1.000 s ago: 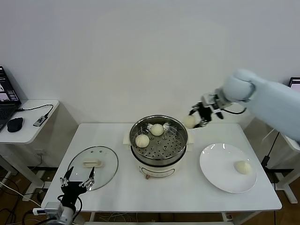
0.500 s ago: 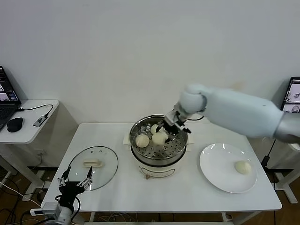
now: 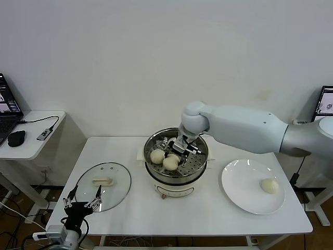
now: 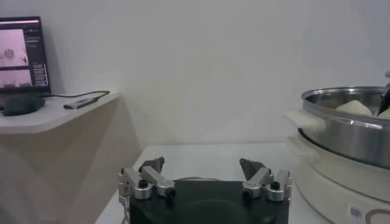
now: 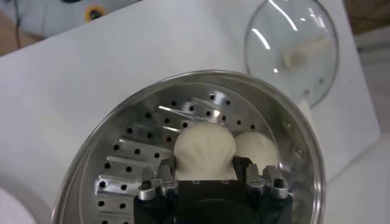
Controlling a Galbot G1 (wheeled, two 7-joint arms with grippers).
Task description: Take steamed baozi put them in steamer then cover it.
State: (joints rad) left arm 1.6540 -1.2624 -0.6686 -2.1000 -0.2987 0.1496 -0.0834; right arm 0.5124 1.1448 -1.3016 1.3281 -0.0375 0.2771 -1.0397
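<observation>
1. Swinging in from beside the steamer (image 3: 177,154), the right arm now reaches over the basket; right pincer (image 3: 179,149) is closed on a steamed baozi (image 5: 203,146), low inside the basket.
2. Step in hand: placing bun no. 3. Two other buns sit on the perforated floor, one toward the robot's left (image 3: 157,156), one partly hidden behind the pincer; the held bun (image 3: 170,163) appears to touch or nearly touch the floor, can't tell which.
3. One bun (image 3: 269,185) is left on the white plate (image 3: 239,195), on the surface's right side.
4. Cover (image 3: 104,186) lies flat on the surface, left of the steamer, handle up.
5. Left pincer (image 3: 83,200), fingers wide & empty, hangs parked at the near left edge, just beside the cover.
6. Next, as judged: let go of the bun, lift clear w/o nudging its neighbours, go for the plate bun; lid last.
</observation>
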